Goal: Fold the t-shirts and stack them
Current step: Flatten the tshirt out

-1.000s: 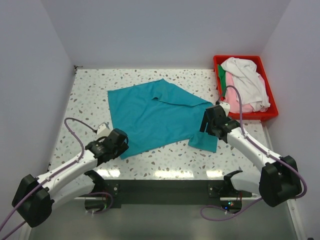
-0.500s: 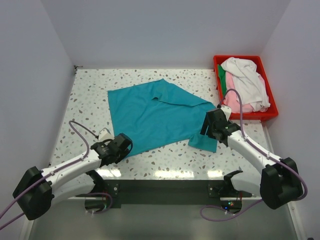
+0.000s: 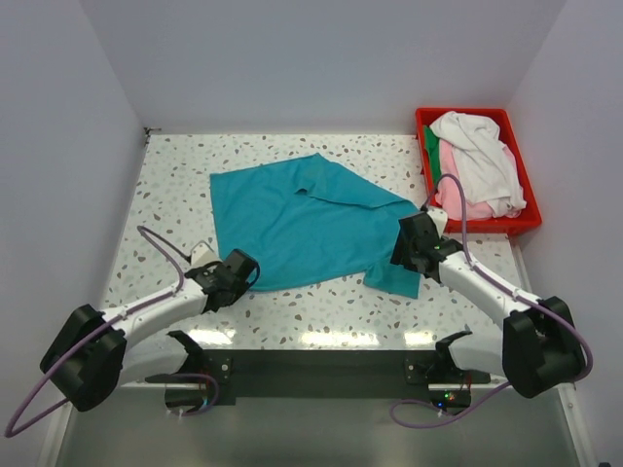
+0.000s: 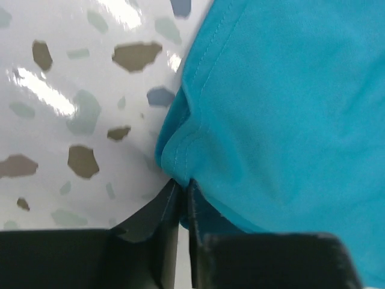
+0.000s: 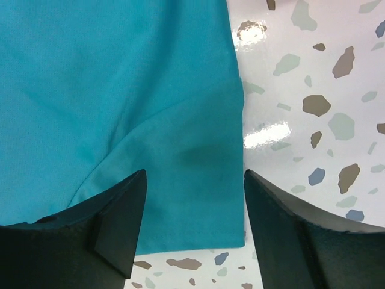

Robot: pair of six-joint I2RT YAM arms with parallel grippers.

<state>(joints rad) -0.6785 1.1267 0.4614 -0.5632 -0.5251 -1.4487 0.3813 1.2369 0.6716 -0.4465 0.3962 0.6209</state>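
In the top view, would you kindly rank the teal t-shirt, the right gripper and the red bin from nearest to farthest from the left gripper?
1. teal t-shirt, its near-left corner pinched in the left gripper.
2. right gripper, to the right, over the shirt's near-right edge.
3. red bin, far right corner.

Left arm (image 3: 146,313) lower left of top view, stretched low toward frame centre; left gripper (image 4: 182,188) fingers pinched tight on teal t-shirt (image 4: 271,90) edge. Right arm (image 3: 487,287) lower right, angled up-left; right gripper (image 5: 194,180) jaws spread wide.
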